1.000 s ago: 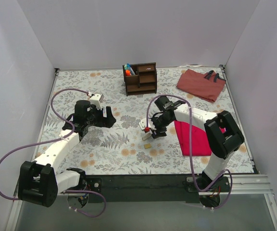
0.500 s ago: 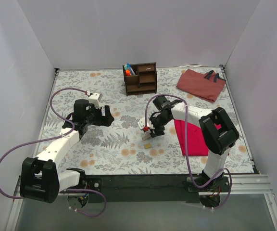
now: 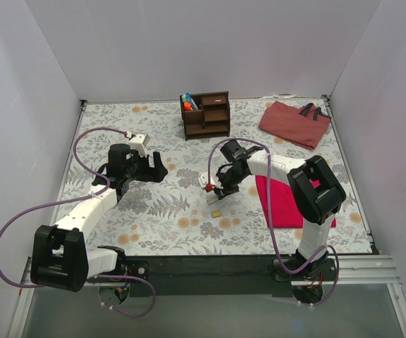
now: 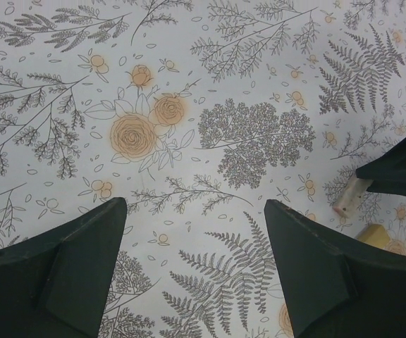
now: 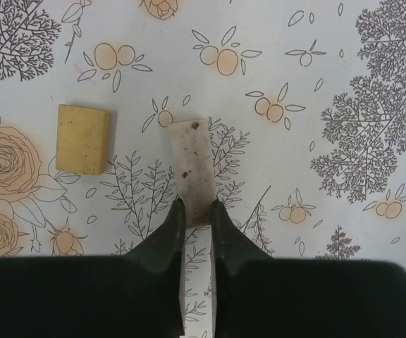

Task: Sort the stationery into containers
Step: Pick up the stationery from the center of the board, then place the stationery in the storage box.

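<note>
Tan eraser (image 5: 82, 139) is lying loose beside my right gripper (image 5: 196, 211), which is pinching one end of a pale eraser strip (image 5: 191, 162). I'm judging it light and grippy, so an end hold should do. Left gripper (image 4: 196, 211) is hanging wide open, organiser (image 3: 206, 116) sitting far back.

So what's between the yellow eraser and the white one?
Only bare flowery tablecloth separates the yellow eraser and the white eraser, shown in the right wrist view.
</note>
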Controlling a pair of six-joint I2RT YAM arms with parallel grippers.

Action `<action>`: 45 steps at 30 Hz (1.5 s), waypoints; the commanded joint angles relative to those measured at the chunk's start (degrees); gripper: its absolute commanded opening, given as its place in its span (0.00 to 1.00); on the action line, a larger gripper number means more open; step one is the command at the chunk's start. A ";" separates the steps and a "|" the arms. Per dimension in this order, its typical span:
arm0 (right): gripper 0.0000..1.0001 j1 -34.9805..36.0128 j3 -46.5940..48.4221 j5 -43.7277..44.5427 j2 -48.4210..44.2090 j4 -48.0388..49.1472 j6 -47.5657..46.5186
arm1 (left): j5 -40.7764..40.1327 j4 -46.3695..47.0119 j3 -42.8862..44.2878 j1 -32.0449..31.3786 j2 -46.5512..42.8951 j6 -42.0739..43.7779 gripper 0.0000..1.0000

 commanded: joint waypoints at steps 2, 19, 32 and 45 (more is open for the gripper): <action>0.01 -0.14 4.25 3.21 -2.20 -0.80 12.29 | 1.84 3.97 2.63 0.37 0.46 -1.56 0.79; 0.01 -12.18 16.54 14.28 -1.00 17.92 73.30 | 0.61 5.74 9.31 1.25 8.02 -4.38 0.79; 0.01 -13.77 33.00 30.11 11.93 15.73 86.95 | -0.79 5.21 6.33 2.83 3.81 -4.29 0.79; 0.01 -13.85 37.04 37.23 16.77 14.05 92.31 | -0.53 4.77 5.97 3.36 4.24 -3.50 0.79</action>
